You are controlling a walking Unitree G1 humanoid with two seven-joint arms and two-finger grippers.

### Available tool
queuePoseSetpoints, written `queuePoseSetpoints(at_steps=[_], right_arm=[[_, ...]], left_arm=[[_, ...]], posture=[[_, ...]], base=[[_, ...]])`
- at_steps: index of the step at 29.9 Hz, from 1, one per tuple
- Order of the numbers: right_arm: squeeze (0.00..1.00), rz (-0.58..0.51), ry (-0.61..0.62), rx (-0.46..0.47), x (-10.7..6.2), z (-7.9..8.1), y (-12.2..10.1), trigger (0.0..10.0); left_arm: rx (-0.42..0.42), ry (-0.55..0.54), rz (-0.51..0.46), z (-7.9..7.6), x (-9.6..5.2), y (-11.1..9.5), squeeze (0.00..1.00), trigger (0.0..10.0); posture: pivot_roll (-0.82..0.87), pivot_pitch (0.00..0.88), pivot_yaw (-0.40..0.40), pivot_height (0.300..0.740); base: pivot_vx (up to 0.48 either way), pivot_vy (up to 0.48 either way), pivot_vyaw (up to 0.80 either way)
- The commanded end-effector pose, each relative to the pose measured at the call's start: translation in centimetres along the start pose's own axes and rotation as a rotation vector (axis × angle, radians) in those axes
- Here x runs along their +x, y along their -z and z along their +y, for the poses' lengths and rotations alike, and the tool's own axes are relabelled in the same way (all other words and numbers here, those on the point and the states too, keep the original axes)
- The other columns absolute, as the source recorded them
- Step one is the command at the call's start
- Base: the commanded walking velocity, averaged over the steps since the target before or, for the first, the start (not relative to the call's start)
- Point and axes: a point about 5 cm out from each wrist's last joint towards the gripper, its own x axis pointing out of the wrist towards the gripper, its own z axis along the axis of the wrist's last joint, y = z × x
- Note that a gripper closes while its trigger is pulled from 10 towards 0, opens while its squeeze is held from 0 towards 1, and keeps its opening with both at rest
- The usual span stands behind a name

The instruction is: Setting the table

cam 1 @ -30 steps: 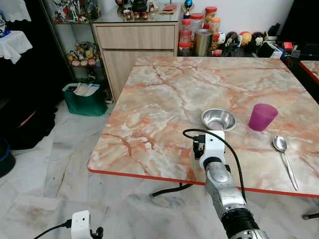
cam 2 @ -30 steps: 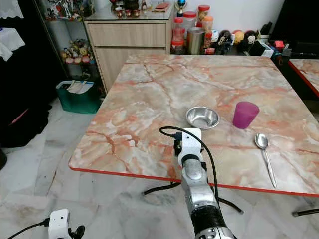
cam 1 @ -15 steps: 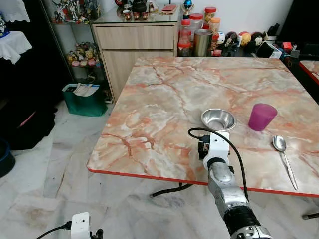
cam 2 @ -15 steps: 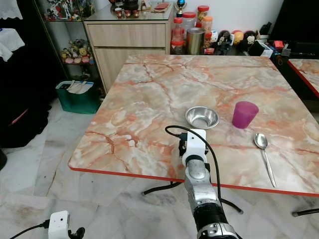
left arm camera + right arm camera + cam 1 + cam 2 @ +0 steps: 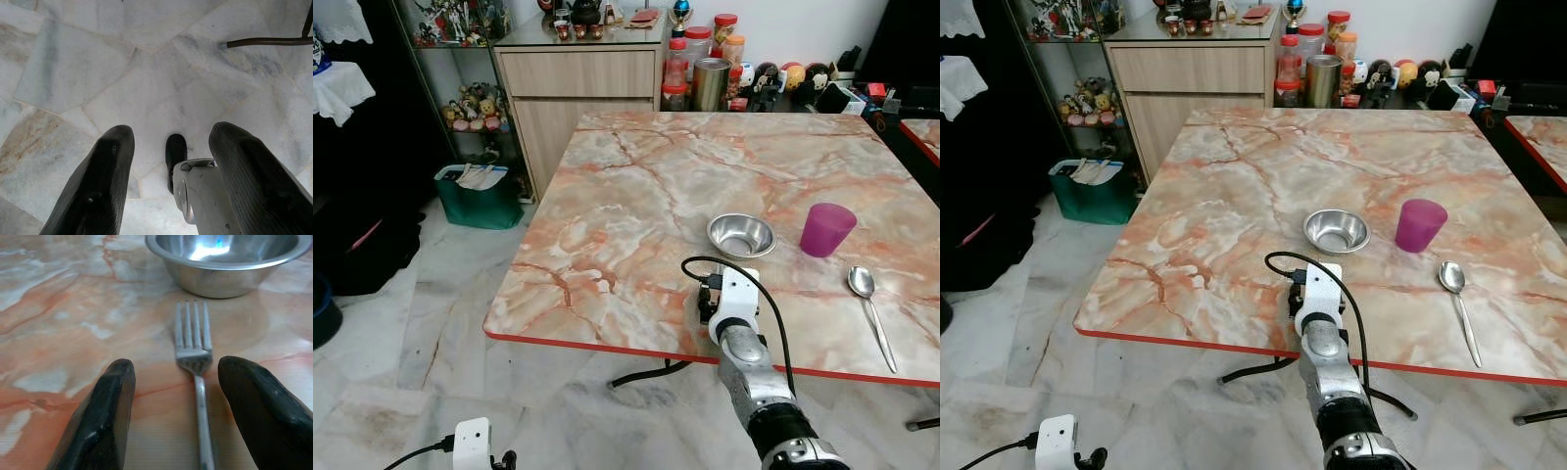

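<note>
**Right pincer open over a fork lying flat on the marble table**

Right gripper (image 5: 168, 421) hovers low near the front edge of the table (image 5: 636, 186), its two black fingers (image 5: 100, 416) spread wide with nothing between them but the fork (image 5: 195, 357). That fork lies flat on the marble, handle running back between the fingers, tines pointing at the steel bowl (image 5: 741, 235) just beyond. Further toward the right edge stand a purple cup (image 5: 828, 229) and, nearer the front, a spoon (image 5: 869, 311). Left gripper (image 5: 168, 196) hangs idle over the floor, fingers apart and empty.

The fork looks like thin stamped steel: light, rigid, not fragile, but smooth and probably slippery against a polished stone top. Lying flat, it offers very little height to pinch, so a grip from above would likely have to close across the narrow handle, with the fingertips pressed right down to the marble. The neck just behind the tines, where the metal widens, seems the safest place to hold; it should resist twisting better than the slim shaft. A weak or off-centre pinch could let it skate toward the bowl.
</note>
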Motion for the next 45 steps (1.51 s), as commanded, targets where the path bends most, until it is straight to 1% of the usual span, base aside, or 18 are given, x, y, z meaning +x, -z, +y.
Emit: queuePoseSetpoints(at_steps=[1, 5, 16, 19, 24, 25, 45], right_arm=[[0.00, 0.006, 0.002, 0.019, 0.1, 0.2, -0.1, 10.0], [0.00, 0.039, 0.014, 0.030, 0.0, 0.3, 0.5, 10.0], [0.00, 0.061, 0.056, 0.031, 0.0, 0.1, 1.0, 10.0], [0.00, 0.081, 0.094, 0.020, 0.0, -0.4, 1.3, 10.0], [0.00, 0.098, 0.112, 0.031, 0.0, -0.7, 1.6, 10.0], [0.00, 0.099, 0.119, 0.027, 0.0, -0.8, 1.6, 0.0], [0.00, 0.095, 0.133, 0.023, 0.1, -0.8, 1.4, 0.0]], left_arm=[[-0.005, -0.010, 0.028, 0.4, -0.1, 0.5, 0.00, 10.0], [-0.012, -0.009, 0.031, 0.3, -0.1, 0.5, 0.00, 10.0], [-0.025, -0.003, 0.044, 0.2, -0.2, 0.9, 0.00, 10.0], [-0.031, 0.010, 0.051, 0.0, -0.2, 1.1, 0.00, 10.0], [-0.038, 0.016, 0.054, -0.1, -0.2, 1.2, 0.00, 10.0], [-0.040, 0.019, 0.057, -0.2, -0.2, 1.3, 0.00, 10.0], [-0.044, 0.044, 0.073, -0.4, -0.3, 1.6, 0.00, 10.0]], posture=[[0.01, 0.000, 0.034, 0.740], [0.01, 0.000, 0.032, 0.740], [0.01, 0.000, 0.029, 0.740], [0.01, 0.000, 0.025, 0.740], [0.01, 0.000, 0.019, 0.740], [0.01, 0.000, 0.016, 0.740], [0.02, 0.000, 0.019, 0.740]], base=[[0.000, 0.000, 0.00], [0.000, 0.000, 0.00], [0.000, 0.000, 0.00], [0.000, 0.000, 0.00], [0.000, 0.000, 0.00], [0.000, 0.000, 0.00], [0.000, 0.000, 0.00]])
